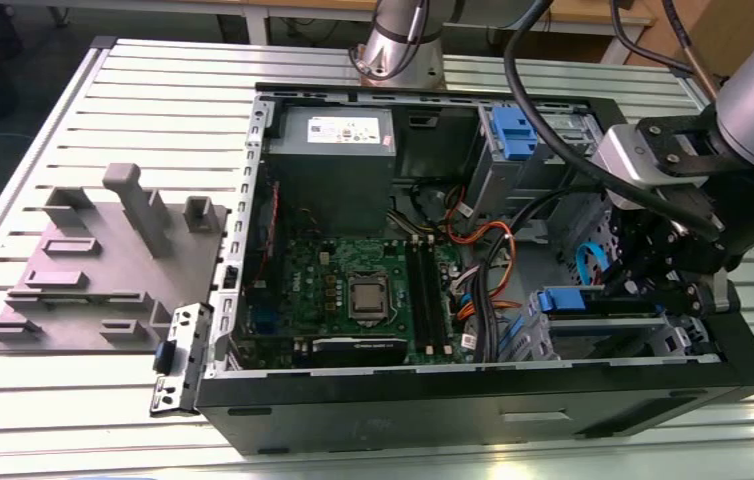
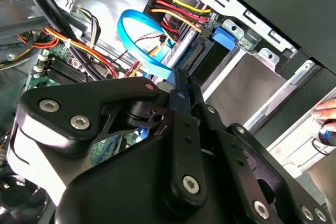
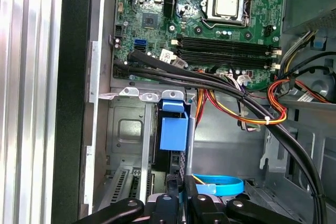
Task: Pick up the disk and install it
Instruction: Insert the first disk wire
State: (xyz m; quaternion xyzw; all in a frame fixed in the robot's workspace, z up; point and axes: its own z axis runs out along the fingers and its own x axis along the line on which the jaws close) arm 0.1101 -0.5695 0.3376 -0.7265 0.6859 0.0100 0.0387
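Seating the disk (image 3: 173,129) well likely means pushing straight along its bay in the computer case (image 1: 484,400), where it sits near a blue cable (image 3: 220,186) with the gripper (image 3: 181,195) pressed together just behind it.

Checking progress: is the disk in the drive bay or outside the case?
In: the disk sits edge-on in the bay, blue rail end showing. Fully seated: cannot tell.
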